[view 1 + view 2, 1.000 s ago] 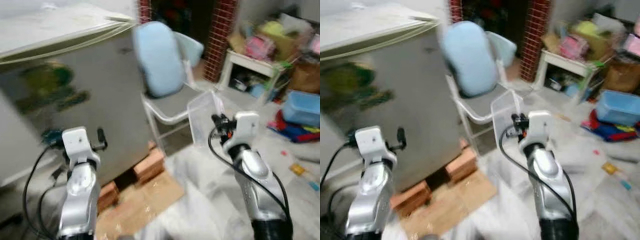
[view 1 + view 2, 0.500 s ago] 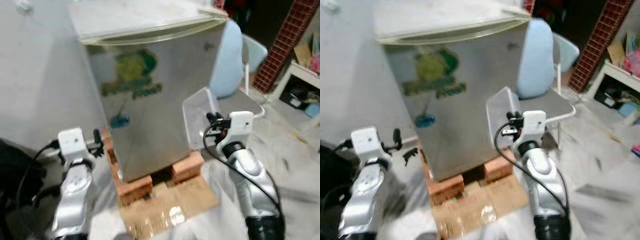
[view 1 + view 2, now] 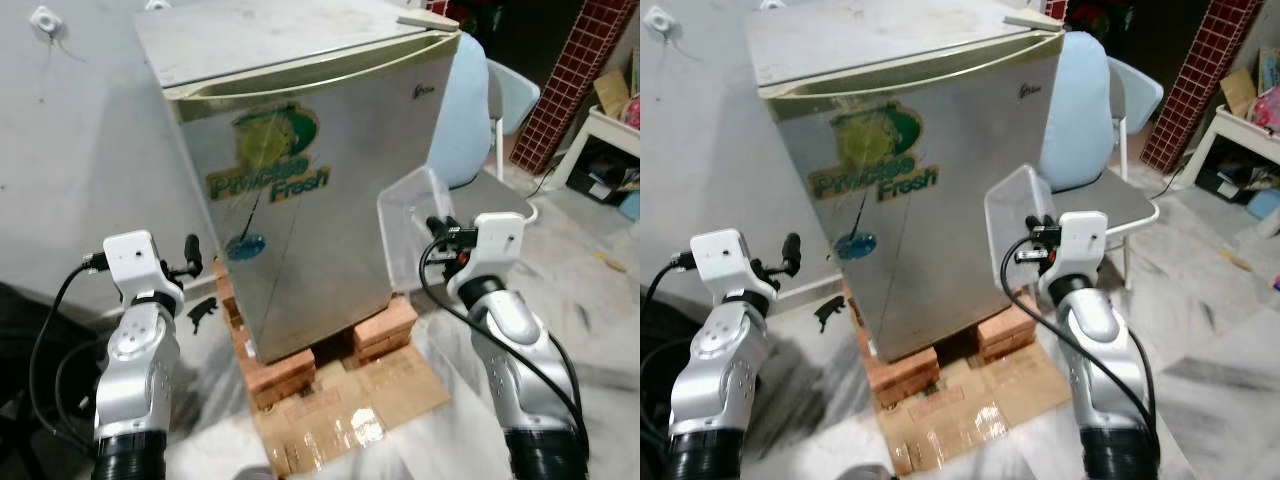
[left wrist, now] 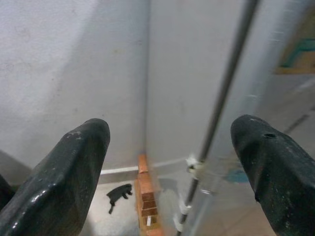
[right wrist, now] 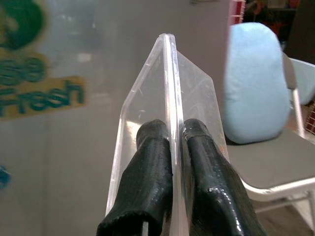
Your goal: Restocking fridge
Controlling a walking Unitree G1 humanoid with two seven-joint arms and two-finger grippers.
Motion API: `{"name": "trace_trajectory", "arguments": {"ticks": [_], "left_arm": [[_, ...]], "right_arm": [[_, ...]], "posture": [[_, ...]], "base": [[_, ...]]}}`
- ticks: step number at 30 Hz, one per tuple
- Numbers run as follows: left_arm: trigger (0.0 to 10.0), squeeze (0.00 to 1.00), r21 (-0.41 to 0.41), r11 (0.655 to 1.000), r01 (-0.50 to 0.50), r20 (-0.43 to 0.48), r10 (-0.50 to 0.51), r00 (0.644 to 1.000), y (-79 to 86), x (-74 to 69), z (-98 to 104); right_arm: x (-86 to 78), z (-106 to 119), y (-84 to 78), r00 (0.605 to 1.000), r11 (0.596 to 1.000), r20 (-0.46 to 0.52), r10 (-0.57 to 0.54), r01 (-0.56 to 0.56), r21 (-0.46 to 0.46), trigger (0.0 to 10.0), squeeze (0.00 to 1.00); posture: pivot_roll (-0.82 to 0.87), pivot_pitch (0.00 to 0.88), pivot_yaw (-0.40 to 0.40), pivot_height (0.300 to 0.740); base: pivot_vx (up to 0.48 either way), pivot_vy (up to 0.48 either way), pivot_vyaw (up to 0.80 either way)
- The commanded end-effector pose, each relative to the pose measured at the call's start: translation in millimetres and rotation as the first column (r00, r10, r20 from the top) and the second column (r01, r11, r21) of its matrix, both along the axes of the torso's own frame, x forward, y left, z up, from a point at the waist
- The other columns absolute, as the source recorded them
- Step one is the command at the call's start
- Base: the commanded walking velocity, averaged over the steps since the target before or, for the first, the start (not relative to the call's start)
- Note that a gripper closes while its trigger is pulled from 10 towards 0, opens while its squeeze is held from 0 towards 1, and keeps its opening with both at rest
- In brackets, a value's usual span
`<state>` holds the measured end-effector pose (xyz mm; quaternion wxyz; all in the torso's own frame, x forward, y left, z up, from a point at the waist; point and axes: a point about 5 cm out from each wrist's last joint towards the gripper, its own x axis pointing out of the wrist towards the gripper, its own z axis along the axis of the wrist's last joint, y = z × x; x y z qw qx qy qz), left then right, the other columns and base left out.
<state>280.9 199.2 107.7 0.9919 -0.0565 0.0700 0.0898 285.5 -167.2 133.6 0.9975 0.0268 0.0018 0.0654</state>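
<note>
1. Left eye view. Right gripper (image 3: 437,232) is clamped on the rim of a clear plastic container (image 3: 415,228), carried just in front of the fridge (image 3: 300,170), off its front right corner. Left gripper (image 3: 193,262) hangs empty near the fridge's lower left corner, fingers raised. The fridge stands on bricks (image 3: 285,368) over a sheet of cardboard (image 3: 345,415); its door is closed.

2. Right eye view. Same scene: the container (image 3: 1017,232) is held on edge, its long axis running up and slightly back, its open side appearing to face back toward the robot. A chair with a pale blue cushion (image 3: 1077,100) stands just beside the fridge's right side.

3. Left wrist view. Black fingers (image 4: 71,172) of the left gripper stand wide apart with nothing between them, aimed at the fridge's left front edge and the grey wall (image 4: 69,73) beside it.

4. Right wrist view. Two fingers (image 5: 152,167) pinch one thin wall of the container (image 5: 147,103) between them; the rim edge runs straight away from the wrist toward the fridge front and its "Fresh" lettering (image 5: 39,96).

5. Judgement. The step in hand appears to be the approach, load carried, door not yet opened. The next move likely calls for the free left gripper to find the door's edge and pull it open.
</note>
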Motion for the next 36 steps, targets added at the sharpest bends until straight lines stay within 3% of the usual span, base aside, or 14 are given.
{"name": "trace_trajectory", "arguments": {"ticks": [1, 9, 12, 16, 21, 23, 36], "left_arm": [[10.0, 0.0, 0.007, 1.0, -0.006, -0.014, 0.006, 1.0, 4.0, -4.3, -2], [10.0, 0.0, -0.002, 0.999, 0.04, -0.034, -0.04, 0.999, -4.8, -12.7, -9], [10.0, 0.0, -0.023, 0.992, 0.12, -0.047, -0.121, 0.992, -9.3, -14.6, -15], [10.0, 0.0, 0.016, 0.973, 0.229, -0.108, -0.226, 0.968, -11.4, -11.5, -22], [10.0, 0.0, 0.071, 0.978, 0.197, -0.089, -0.191, 0.978, 2.6, 3.0, -17], [10.0, 0.0, 0.053, 0.977, 0.207, -0.058, -0.204, 0.977, 6.2, 10.5, -10], [10.0, 0.0, 0.047, 0.967, 0.252, -0.087, -0.247, 0.965, -0.6, 4.5, -20]], "right_arm": [[-0.6, 3, 10.0, 1.0, 1.0, 0.01, 0.023, -0.023, 0.015, 10.0, 0.0], [1.5, 0, 10.1, 1.0, 1.0, -0.009, 0.03, -0.03, 0.01, 10.0, 0.0], [2.1, -2, 7.8, 1.0, 1.0, -0.018, 0.023, -0.023, 0.007, 10.0, 0.0], [0.4, -5, 4.9, 0.999, 1.0, -0.031, 0.014, -0.014, 0.007, 10.0, 0.0], [-4.7, -8, 4.1, 0.999, 1.0, -0.042, 0.021, -0.021, 0.01, 10.0, 0.0], [-9.2, -10, 3.3, 0.998, 1.0, -0.054, 0.025, -0.024, 0.009, 10.0, 0.0], [-20.6, -17, -4.1, 0.996, 1.0, -0.094, 0.009, -0.009, 0.001, 10.0, 0.0]], "posture": [[0.05, 0.0, 0.031, 0.74], [0.05, 0.0, 0.011, 0.74], [0.05, 0.0, 0.004, 0.74], [0.04, 0.0, -0.007, 0.74], [0.04, 0.0, -0.009, 0.74], [0.04, 0.0, -0.006, 0.74], [0.04, 0.0, -0.01, 0.74]], "base": [[0.0, 0.48, 0.0], [0.0, 0.36, 0.0], [0.0, 0.0, -0.43], [0.0, 0.0, -0.74], [0.0, 0.0, -0.33], [0.0, 0.193, 0.0], [0.0, 0.466, -0.59]]}}
